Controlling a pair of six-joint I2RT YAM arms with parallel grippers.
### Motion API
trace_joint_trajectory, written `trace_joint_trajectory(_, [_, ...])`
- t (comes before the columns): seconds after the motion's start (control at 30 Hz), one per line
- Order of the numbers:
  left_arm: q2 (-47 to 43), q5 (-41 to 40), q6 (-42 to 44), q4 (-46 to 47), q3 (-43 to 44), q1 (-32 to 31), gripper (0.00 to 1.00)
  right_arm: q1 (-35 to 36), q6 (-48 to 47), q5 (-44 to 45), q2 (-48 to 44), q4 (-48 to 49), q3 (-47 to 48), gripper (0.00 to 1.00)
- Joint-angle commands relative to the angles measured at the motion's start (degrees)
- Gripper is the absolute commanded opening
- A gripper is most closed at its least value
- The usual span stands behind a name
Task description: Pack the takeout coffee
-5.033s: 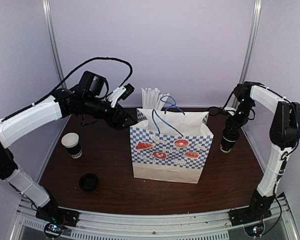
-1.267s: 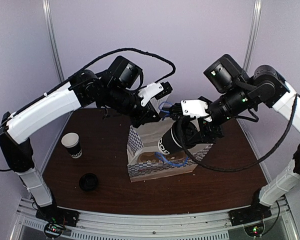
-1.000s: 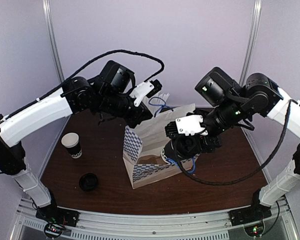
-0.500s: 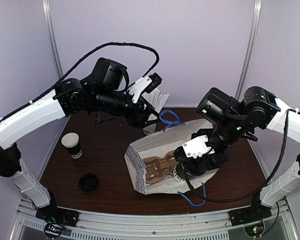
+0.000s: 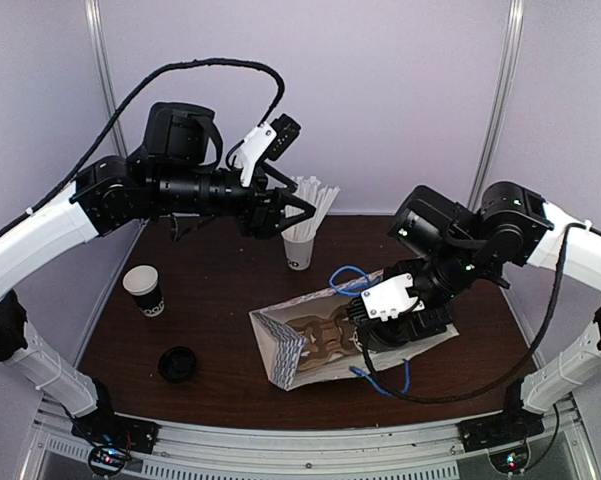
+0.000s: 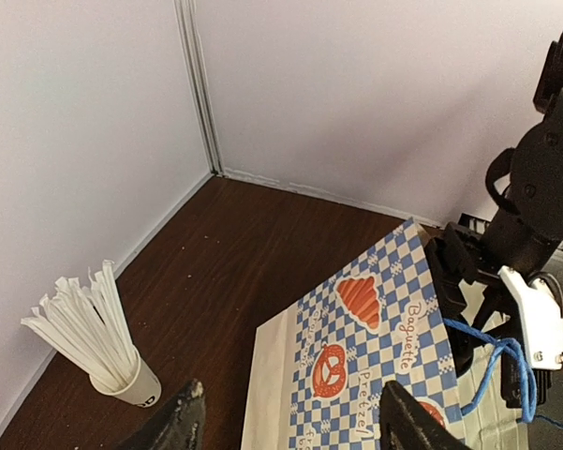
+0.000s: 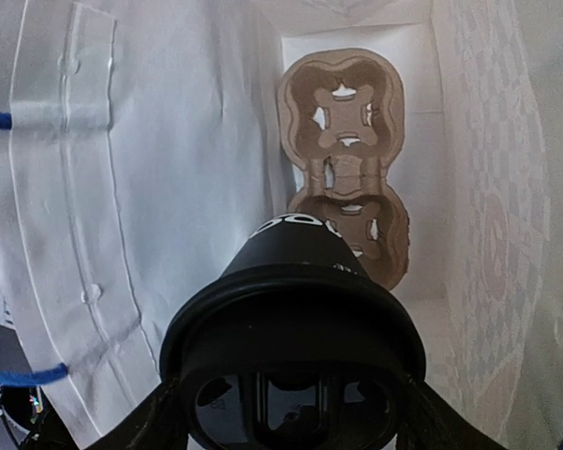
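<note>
Compared with half a second back, the paper bag [image 5: 285, 350] is now laid flatter on its side on the bench [image 5: 210, 300], with its blue handles [image 5: 348, 277] spilled out at the open end. The left tool [image 6: 295, 427] has been pulled up and away from the bag's edge. Its fingers are spread with nothing between them, up near the white cup of straws [image 5: 302, 240], which is seen more fully now.

The takeout coffee [image 7: 293, 309] is clamped by the right tool [image 7: 290, 417], lid toward the wrist camera. It's been pushed into the bag's mouth, base pointed at the brown cardboard carrier [image 7: 347, 169] at the far end. Whether cup and carrier touch can't be told.

The lidless cup [image 5: 143, 290] and loose black lid [image 5: 177, 364] are left unmoved on the bench's left side.
</note>
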Motion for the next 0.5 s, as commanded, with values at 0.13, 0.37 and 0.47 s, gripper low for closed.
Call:
trace_joint_trajectory(0.13, [1.33, 0.68, 0.89, 3.70, -2.01, 0.55, 0.64, 1.13, 1.20, 8.40, 0.96, 5.64, -1.11, 0.52])
trace_joint_trajectory(0.37, [1.09, -1.94, -0.07, 0.96, -1.82, 0.74, 0.70, 1.91, 0.22, 6.89, -0.53, 4.15, -4.56, 0.51])
trace_joint_trajectory(0.47, [1.77, -9.12, -1.55, -2.53, -1.70, 1.12, 0.73, 1.91, 0.31, 6.95, -1.58, 5.30, -6.56, 0.51])
